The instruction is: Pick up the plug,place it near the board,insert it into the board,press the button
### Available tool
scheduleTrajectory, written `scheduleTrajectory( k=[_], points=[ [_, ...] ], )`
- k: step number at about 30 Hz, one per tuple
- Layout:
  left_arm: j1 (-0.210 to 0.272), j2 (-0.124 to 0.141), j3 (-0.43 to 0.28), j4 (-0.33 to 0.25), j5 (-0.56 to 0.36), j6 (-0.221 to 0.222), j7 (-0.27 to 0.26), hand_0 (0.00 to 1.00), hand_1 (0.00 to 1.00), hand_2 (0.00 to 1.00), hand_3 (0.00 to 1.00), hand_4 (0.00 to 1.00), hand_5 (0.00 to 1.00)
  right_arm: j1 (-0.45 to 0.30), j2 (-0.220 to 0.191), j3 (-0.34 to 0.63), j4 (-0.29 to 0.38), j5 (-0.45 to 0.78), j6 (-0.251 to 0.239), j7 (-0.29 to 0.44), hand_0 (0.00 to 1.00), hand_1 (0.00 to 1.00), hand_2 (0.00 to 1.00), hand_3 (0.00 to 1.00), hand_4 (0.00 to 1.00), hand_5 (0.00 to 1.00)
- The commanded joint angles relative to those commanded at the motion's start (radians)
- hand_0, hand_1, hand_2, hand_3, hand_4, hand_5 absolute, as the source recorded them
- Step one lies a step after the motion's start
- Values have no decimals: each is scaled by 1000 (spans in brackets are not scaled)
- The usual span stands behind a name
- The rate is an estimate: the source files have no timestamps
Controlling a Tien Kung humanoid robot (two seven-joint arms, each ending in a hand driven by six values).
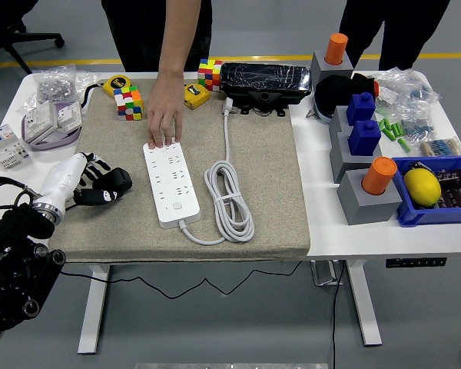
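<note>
A white power strip (170, 183) lies on the beige mat (269, 177), its button at the near end. Its white cable (229, 201) coils to the right and runs up to the white plug (228, 105), which lies near the mat's far edge. A person's hand (162, 117) presses on the strip's far end. My left hand (106, 185) rests on the mat left of the strip, apart from it, with its black fingers around a black plug. My right hand is out of the picture.
Colour cubes (127, 102) and a yellow tape measure (117, 81) lie at the mat's far left, with a black device (265, 81) behind the plug. Grey blocks (365, 184) with orange and blue tops and a blue bin (438, 201) fill the right side. White sockets (50, 119) sit at far left.
</note>
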Motion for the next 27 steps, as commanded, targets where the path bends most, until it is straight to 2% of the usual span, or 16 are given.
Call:
scheduleTrajectory(
  k=[16,17,22,23,27],
  points=[
    [-5,-5,7,27,3,43,-23,333,463,466,511,998,217,1,-1,-4,0,6,-1,1,831,805,781,810,998,998],
    [-5,-5,7,27,4,44,-23,316,444,461,509,998,192,1,-1,-3,0,6,-1,1,831,806,781,810,998,998],
    [-5,-4,8,25,17,47,-20,316,444,461,509,998,192,-1,-1,-4,0,7,0,1,831,806,781,810,998,998],
    [-6,-4,7,25,21,46,-18,304,423,464,514,998,140,-1,0,-3,0,7,0,1,831,806,780,810,998,998],
    [-7,-3,6,26,35,45,-14,304,423,464,514,998,140,0,-1,-2,0,7,-1,1,831,806,780,810,998,998]
  ],
)
